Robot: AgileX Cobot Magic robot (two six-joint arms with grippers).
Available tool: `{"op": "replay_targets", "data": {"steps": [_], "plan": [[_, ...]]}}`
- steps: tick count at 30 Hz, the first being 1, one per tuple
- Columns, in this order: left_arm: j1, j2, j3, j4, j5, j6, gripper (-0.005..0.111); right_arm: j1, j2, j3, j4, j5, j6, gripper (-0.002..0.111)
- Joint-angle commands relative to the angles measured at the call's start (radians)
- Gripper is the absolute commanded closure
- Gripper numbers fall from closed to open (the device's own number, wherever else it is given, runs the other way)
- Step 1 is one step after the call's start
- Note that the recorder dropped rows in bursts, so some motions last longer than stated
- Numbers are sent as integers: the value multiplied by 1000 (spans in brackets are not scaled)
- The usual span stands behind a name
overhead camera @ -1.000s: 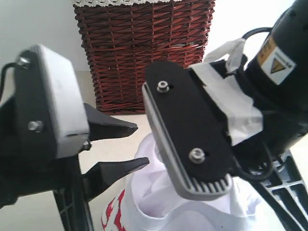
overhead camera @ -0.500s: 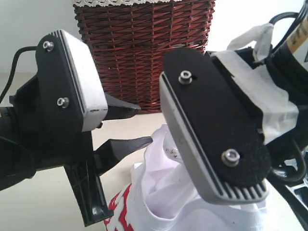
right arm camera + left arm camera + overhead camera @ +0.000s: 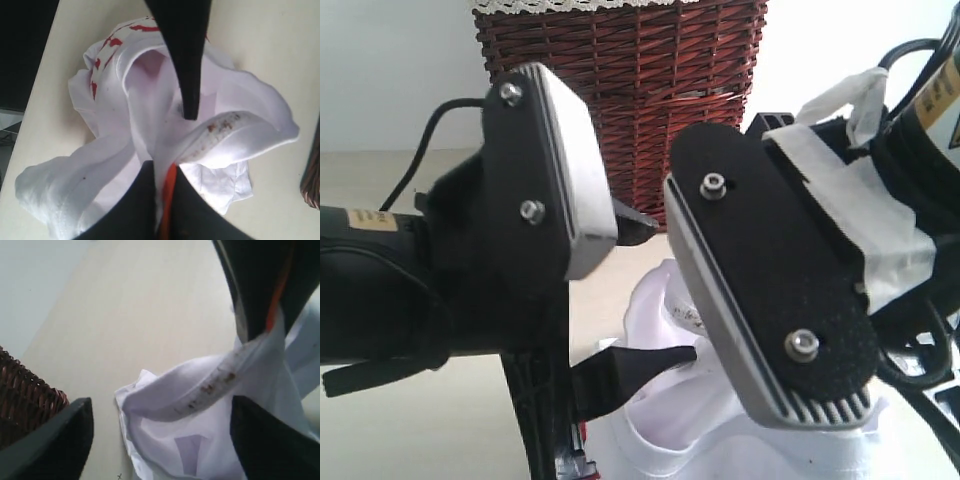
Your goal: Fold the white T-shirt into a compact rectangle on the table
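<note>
Our left gripper point(image 3: 160, 402) has swung in closer than a moment ago, jaws spread wider. The right gripper point(image 3: 161, 167) pinches the T-shirt point(image 3: 240, 135) (by a ribbed edge), bunched on the table point(image 3: 140, 305).

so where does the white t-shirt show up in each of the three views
Exterior view: T-shirt low in the middle, in front of the wicker basket.
Left wrist view: picture's lower right; basket at the left edge.
Right wrist view: fills the centre.
Shared landmark: its brown-stained collar band, in both wrist views.
</note>
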Motion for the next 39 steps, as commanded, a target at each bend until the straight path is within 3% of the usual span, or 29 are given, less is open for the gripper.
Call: {"op": "replay_targets", "data": {"steps": [1,7,12,15,17,20,23,28,30,36,39], "plan": [[-1,46,-5,4,-22,209,33,2,-6,2,-63,-5,5,105],[-3,55,-20,-2,-75,344,33,2,-6,2,-77,-5,7,105],[-63,77,-56,-3,31,349,38,2,-6,2,-51,-5,3,105],[-70,126,-56,-1,-6,362,61,2,-6,2,-51,-5,3,105],[-70,162,-56,-3,-131,374,84,2,-14,2,-51,-5,3,105],[-70,173,-56,-3,-223,374,106,2,-32,2,-27,-5,5,105],[-70,158,-56,-39,-267,318,107,2,-88,2,-59,-38,121,98],[-70,124,-56,-142,-345,314,107,2,-167,2,-162,-109,286,64],[-68,120,-56,-181,-381,313,107,2,-191,2,-212,-138,388,56],[-64,122,-83,-425,-850,296,107,2,-243,2,-556,-179,821,56],[-40,103,-117,-546,-996,296,107,2,-275,2,-548,-184,863,56]]}}
